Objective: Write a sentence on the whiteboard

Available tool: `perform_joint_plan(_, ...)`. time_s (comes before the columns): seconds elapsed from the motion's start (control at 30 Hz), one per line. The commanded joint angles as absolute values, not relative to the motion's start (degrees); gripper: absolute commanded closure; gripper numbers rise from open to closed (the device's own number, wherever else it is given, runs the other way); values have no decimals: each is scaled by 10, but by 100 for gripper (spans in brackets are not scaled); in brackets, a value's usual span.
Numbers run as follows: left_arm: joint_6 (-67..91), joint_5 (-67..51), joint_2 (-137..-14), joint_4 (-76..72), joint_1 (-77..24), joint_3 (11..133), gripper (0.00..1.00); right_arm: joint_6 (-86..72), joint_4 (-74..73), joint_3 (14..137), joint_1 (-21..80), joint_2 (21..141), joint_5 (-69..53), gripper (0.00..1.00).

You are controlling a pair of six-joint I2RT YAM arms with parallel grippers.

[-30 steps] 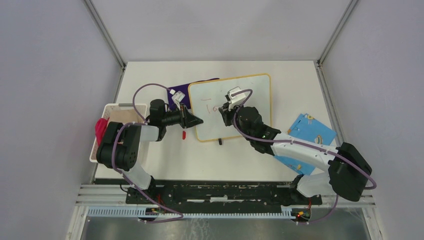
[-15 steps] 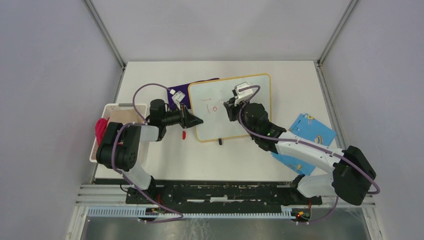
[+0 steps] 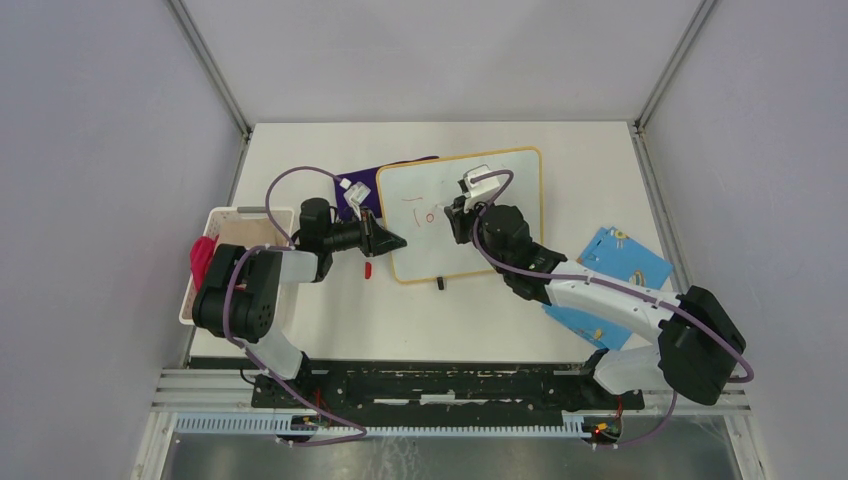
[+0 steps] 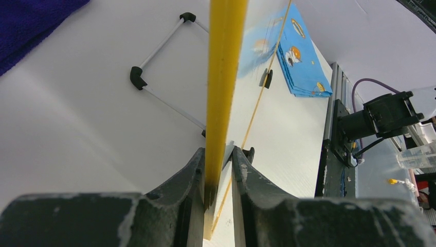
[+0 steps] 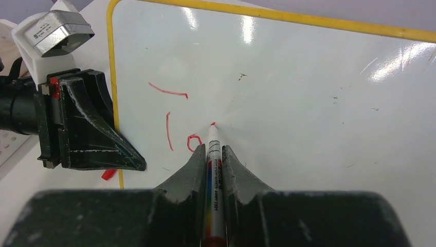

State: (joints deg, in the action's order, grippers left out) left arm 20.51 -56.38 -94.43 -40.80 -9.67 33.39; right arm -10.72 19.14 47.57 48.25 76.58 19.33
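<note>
Two letters of the sentence (image 5: 168, 131), "To", stand in red on the whiteboard (image 3: 515, 195), tilted up at the far centre of the table (image 3: 330, 330) (most words not yet written). Right gripper (image 5: 212, 150) pinches the red marker (image 5: 213, 139), tip touching the board beside the "o"; left gripper (image 4: 218, 152) clamps the board's yellow left edge.

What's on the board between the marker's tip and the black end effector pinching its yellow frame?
Thin red marker strokes, a T and small o, on the glossy whiteboard: right wrist view.
</note>
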Motion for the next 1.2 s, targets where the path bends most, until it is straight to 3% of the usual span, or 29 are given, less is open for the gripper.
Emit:
perform_joint_plan(0.0, 163, -492, -947, -368, -98, 338, 98, -113, 202, 477, 480, 760, 206, 100)
perform_joint_plan(0.9, 158, -490, -945, -361, -100, 339, 98, -123, 193, 414, 476, 710, 229, 100)
perform_joint_plan(1.17, 157, -490, -945, -360, -101, 339, 98, -112, 230, 424, 485, 686, 164, 100)
